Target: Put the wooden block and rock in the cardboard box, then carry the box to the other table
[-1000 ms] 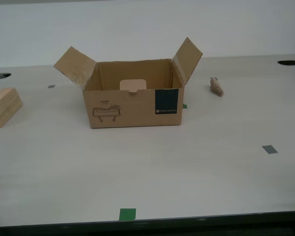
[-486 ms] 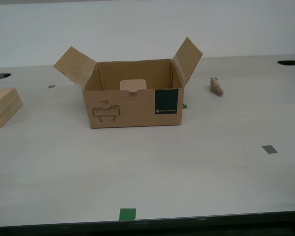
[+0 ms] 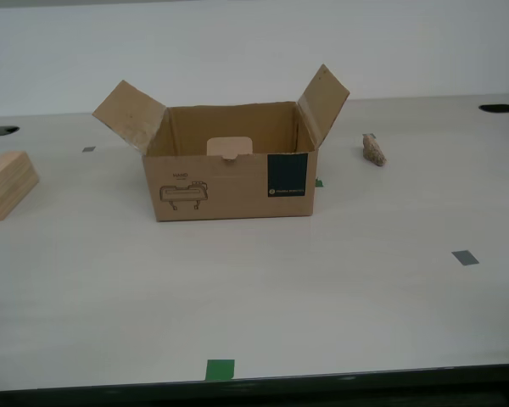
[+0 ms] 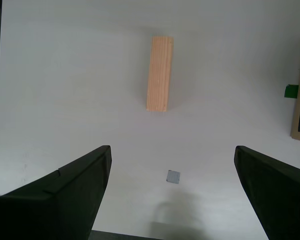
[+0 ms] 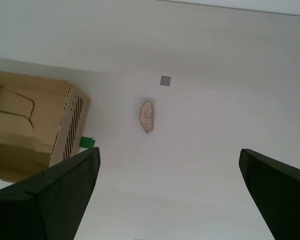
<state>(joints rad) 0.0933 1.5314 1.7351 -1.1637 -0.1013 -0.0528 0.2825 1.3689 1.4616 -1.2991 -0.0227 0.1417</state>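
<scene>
**Hovering above the block and the rock, both grippers spread**

Looking straight down, my second gripper (image 4: 172, 195) hung high over the table (image 3: 339, 288) with its jaws set wide apart and nothing between them; the wooden block (image 4: 159, 73) lay flat on the surface below, apart from the fingers (image 4: 65, 195). My first gripper (image 5: 170, 195) was held the same way, jaws wide and empty, above the rock (image 5: 147, 116), which rested on the table just beside the cardboard box (image 5: 35, 130).

In the exterior view the cardboard box (image 3: 229, 174) stood upright mid-table with both side flaps raised (no arm appeared in that view). Its visible interior held neither object. The wooden block (image 3: 7, 185) sat well off toward the exterior view's left, the rock (image 3: 373, 149) near the box toward the exterior view's right.
</scene>
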